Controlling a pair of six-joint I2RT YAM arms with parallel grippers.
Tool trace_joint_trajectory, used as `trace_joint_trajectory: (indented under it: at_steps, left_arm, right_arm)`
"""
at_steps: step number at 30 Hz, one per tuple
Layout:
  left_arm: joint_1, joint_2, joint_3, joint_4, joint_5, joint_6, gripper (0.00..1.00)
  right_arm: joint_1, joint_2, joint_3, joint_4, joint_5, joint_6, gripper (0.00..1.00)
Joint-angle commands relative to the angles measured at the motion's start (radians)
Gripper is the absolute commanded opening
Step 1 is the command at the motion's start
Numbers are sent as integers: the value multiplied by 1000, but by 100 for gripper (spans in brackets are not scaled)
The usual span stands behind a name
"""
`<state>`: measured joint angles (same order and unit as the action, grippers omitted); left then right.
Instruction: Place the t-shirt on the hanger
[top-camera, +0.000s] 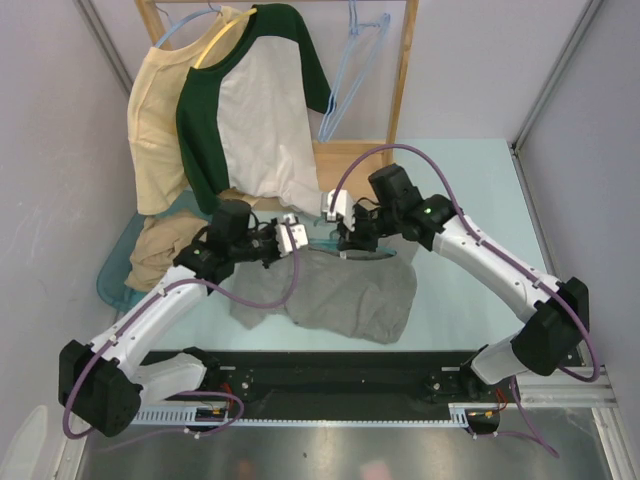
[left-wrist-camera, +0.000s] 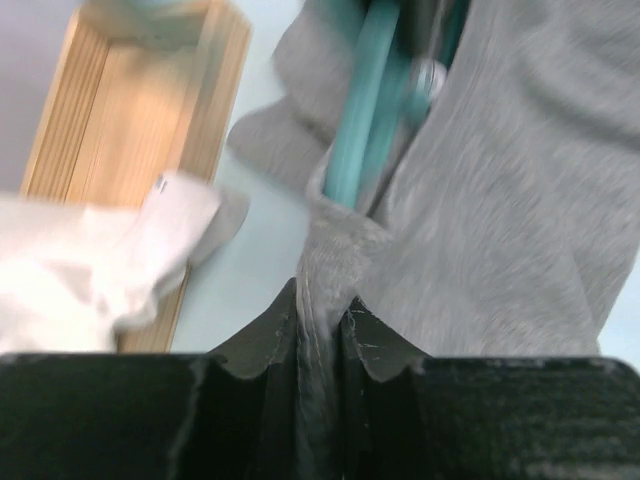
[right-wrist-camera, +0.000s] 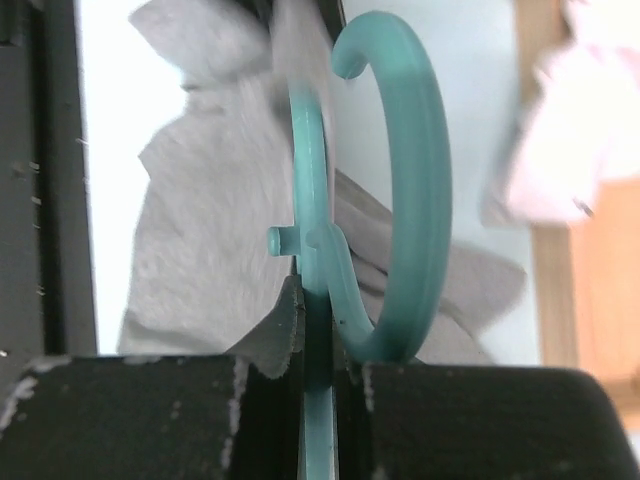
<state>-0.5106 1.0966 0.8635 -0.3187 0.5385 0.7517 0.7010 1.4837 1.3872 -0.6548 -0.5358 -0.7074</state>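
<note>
T-shirt (top-camera: 350, 295): pinched tight in left gripper (left-wrist-camera: 320, 335). Hanger (right-wrist-camera: 415, 200): clamped in right gripper (right-wrist-camera: 318, 335). Not hung yet; threading left to do.

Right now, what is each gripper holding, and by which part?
The left gripper pinches a fold of the grey t-shirt; the right gripper clamps the teal hanger on its shoulder bar beside the hook.

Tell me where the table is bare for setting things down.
Bare table right of the grey t-shirt, on both sides of the right arm. Crowded on the left: tan clothes heap, hanging shirts, wooden rack.
</note>
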Motion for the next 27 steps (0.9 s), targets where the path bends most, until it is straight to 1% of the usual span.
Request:
trace_joint_trajectory:
  at_steps: [1,2,4,7,8,9,12,13,14,15,16,17,18,19,20,21,22,23,24,25,27]
  left_arm:
    - [136,-6,86,-147,93,40,25]
    - [164,6,94,-169,115,70,26]
    - [182,19,121,-230,130,100,27]
    - [208,28,144,-257,140,127,30]
    - [214,29,150,-257,146,121,31]
    - [216,26,167,-255,149,114,35]
    - [227,14,212,-221,161,6,40]
    - [233,-10,221,-192,158,-141,43]
    - [254,-30,226,-104,153,-251,55]
    - [267,-49,229,-64,132,-366,60]
    - [274,-88,229,-39,123,-549,66]
    - [277,-107,229,-19,117,-621,81]
    - [277,-125,217,-11,118,-685,84]
    - [277,-162,206,-2,127,-804,87]
    - [277,-178,194,13,132,-854,88]
    - [277,-194,166,18,136,-895,88]
    - [277,-207,152,24,146,-967,88]
    - [277,-227,123,27,147,-995,94]
    - [276,-234,108,33,144,-1027,94]
    - [276,-241,91,43,146,-1096,94]
    - [274,-262,33,96,169,-1162,94]
  right_arm:
    - [-93,-80,-8,-25,65,-38,0]
    - [-104,-91,-8,-28,50,-40,0]
    - [-109,-103,-5,-29,43,-41,0]
    - [-107,-117,-1,-32,36,-35,0]
    - [-103,-120,-1,-31,37,-23,0]
    - [-98,-122,3,-31,39,-17,0]
    - [-71,-125,18,-19,65,64,0]
    - [-63,-122,24,-13,80,98,0]
    - [-57,-120,45,-8,109,136,0]
    - [-45,-106,61,-3,125,248,0]
    - [-37,-97,79,-12,147,297,0]
    - [-28,-82,99,-25,167,359,0]
    - [-20,-70,137,-41,193,469,0]
    - [-2,-42,150,-43,254,536,0]
    - [5,-27,165,-54,279,590,0]
    - [5,-8,202,-65,287,696,0]
    - [-1,28,223,-71,316,757,0]
    - [5,41,237,-68,370,832,0]
    - [11,53,268,-72,426,959,0]
    - [28,55,271,-66,475,995,0]
    - [54,55,277,-37,529,1071,0]
